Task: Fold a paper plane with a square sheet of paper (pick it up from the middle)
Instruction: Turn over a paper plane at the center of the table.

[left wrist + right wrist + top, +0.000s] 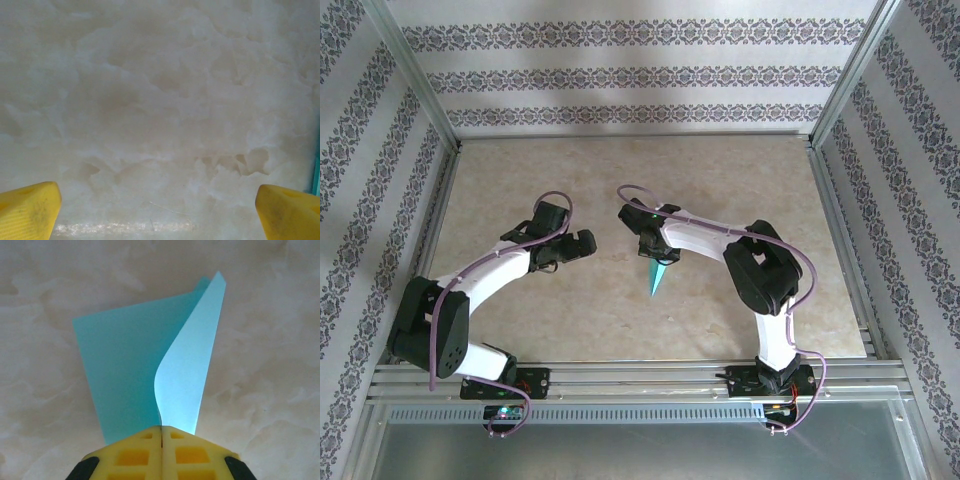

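From the top camera, the right gripper [656,252] hangs over the middle of the marble-patterned table [570,170]. It pinches the square sheet of paper [659,276], which trails from it as a narrow teal wedge with its tip pointing toward the near edge. Whether that tip touches the table cannot be told. The left gripper [582,243] sits just to the left, apart from the paper. Bare tabletop lies open on the far side and out to both sides, as far as the patterned walls [350,150]. A metal rail [640,375] bounds the near edge.

In the left wrist view, the two yellow fingertips [27,210] stand spread wide at the bottom corners. Nothing lies between them but bare table. A thin teal strip of the paper [316,170] shows at the right edge.

In the right wrist view, the yellow fingers [135,457] are pressed together with the sheet [120,370] clamped in the seam between them. The paper stands out from the pinch bent in two, a darker flat panel on the left and a paler curling panel on the right, and their far corners meet. Its outer edges are free, with open table all round.
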Robot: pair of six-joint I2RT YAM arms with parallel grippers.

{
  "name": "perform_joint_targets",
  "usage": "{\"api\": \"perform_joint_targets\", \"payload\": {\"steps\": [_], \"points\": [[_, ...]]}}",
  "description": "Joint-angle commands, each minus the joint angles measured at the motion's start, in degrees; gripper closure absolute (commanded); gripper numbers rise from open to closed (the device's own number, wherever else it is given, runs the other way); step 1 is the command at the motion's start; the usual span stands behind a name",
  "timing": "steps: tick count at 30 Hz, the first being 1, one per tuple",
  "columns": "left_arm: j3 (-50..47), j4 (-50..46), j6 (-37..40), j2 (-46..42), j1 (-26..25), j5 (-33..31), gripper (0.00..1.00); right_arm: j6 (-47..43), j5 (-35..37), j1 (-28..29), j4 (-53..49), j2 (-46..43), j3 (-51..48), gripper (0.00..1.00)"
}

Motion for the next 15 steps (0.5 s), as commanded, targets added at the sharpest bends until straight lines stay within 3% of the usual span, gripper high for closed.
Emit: {"api": "perform_joint_targets", "payload": {"steps": [1,6,15], "points": [[-1.3,2.3,-1.5,-3.3,3.1,5.3,0.00,-3.1,-0.3,0.3,2.4,-6.1,-1.5,0.97],[-3.5,5.6,-4.1,-6.0,6.0,10.1,0.00,-8.5,-9.1,-0.9,10.8,-11.4,-4.4,0.97],[-7.4,13.1,-11.2,-7.1,7.1,16.7,0.02,-4.7,-34.5,-5.6,45.3,-12.8,-20.0,0.95]]}}
